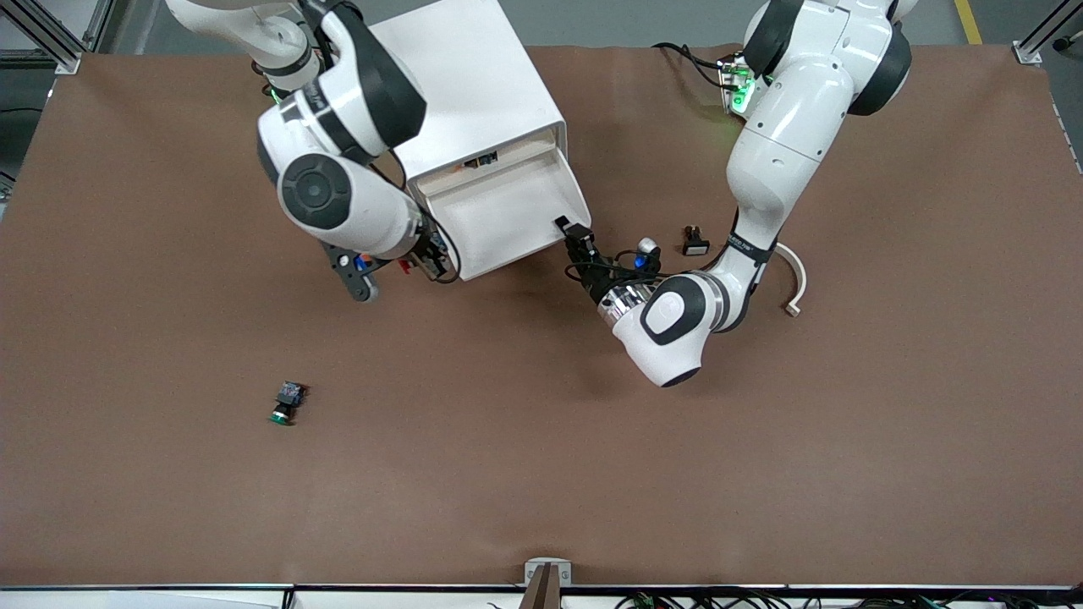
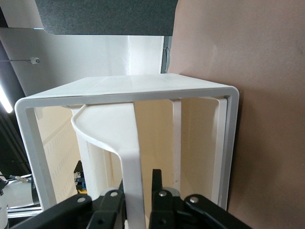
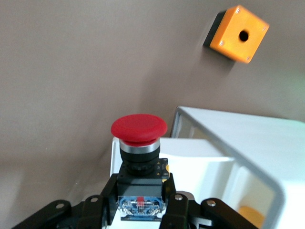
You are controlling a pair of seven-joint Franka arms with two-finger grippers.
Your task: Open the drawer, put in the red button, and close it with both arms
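The white cabinet (image 1: pixel 474 101) stands near the worktop's (image 1: pixel 761 465) edge where the arms' bases are, its drawer (image 1: pixel 499 216) pulled out and holding small things toward the back. The left claw (image 1: pixel 568 228) is at the drawer's front corner, fingers narrow around its front lip. The right claw (image 3: pixel 142 202), over the drawer's other front corner, is clamped on the red button (image 3: pixel 139 138). Opening looks done; next, that button must move over the tray and be let go. A green button (image 1: pixel 286 403) lies well apart.

High front view; 2 close wrist views.
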